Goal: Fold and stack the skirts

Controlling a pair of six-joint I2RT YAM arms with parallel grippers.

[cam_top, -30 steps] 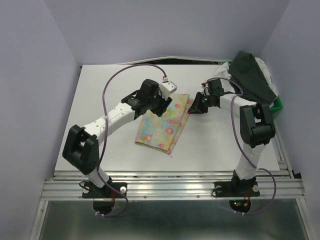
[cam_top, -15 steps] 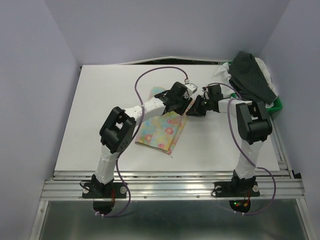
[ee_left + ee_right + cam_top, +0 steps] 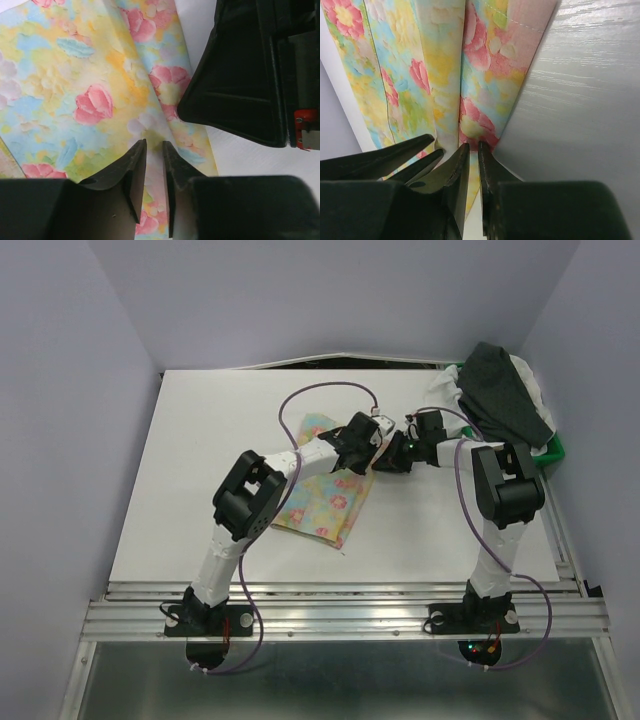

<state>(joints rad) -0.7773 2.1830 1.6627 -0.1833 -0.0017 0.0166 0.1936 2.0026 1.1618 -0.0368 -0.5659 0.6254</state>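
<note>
Edge of floral skirt (image 3: 328, 506) seemingly pinched in left pincer (image 3: 154, 144) and right pincer (image 3: 472, 146)

Top view: both wrists crowd the floral skirt (image 3: 325, 502)'s far right corner, so I can't see that corner or any fingertips there. Left gripper (image 3: 154, 145) and right gripper (image 3: 473, 146): jaws nearly together, and I can't tell if cloth is pinched. Both wrist views crop the skirt at the frame edges. Green tray (image 3: 556, 448) is mostly buried under the charcoal skirt (image 3: 505, 390). White skirt (image 3: 445, 385) only peeks out.
</note>
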